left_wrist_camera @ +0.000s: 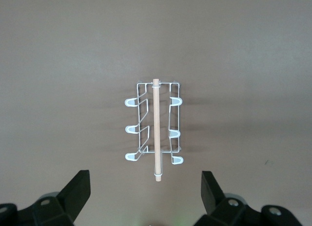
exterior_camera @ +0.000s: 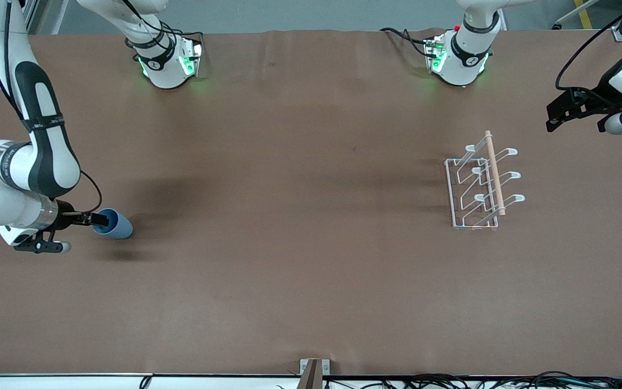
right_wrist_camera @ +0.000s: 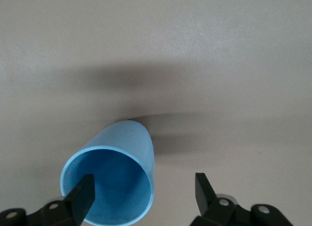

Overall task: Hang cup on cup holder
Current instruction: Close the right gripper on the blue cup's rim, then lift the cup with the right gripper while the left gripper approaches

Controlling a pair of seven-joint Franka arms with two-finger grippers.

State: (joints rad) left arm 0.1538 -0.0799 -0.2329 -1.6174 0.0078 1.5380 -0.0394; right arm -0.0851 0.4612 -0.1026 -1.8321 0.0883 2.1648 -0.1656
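Observation:
The light-blue cup point(exterior_camera: 115, 225) stands upright on the brown table near the right arm's end, its mouth facing my right gripper point(exterior_camera: 96, 219). In the right wrist view the cup point(right_wrist_camera: 117, 172) fills the lower part. The right gripper point(right_wrist_camera: 141, 187) is open, with one finger point(right_wrist_camera: 80, 196) at the cup's mouth and the other outside its wall. The white wire cup holder point(exterior_camera: 481, 183) with its wooden rod stands near the left arm's end, with no cup on its prongs. My left gripper point(exterior_camera: 551, 116) is open and empty beside it. The left wrist view shows the holder point(left_wrist_camera: 155, 131) ahead of the left gripper point(left_wrist_camera: 145, 179).
Both arm bases point(exterior_camera: 168, 65) point(exterior_camera: 459, 59) stand at the table's edge farthest from the front camera. A small metal bracket point(exterior_camera: 315, 370) and cables point(exterior_camera: 505, 382) sit at the edge nearest to that camera. Bare brown table point(exterior_camera: 289, 216) lies between cup and holder.

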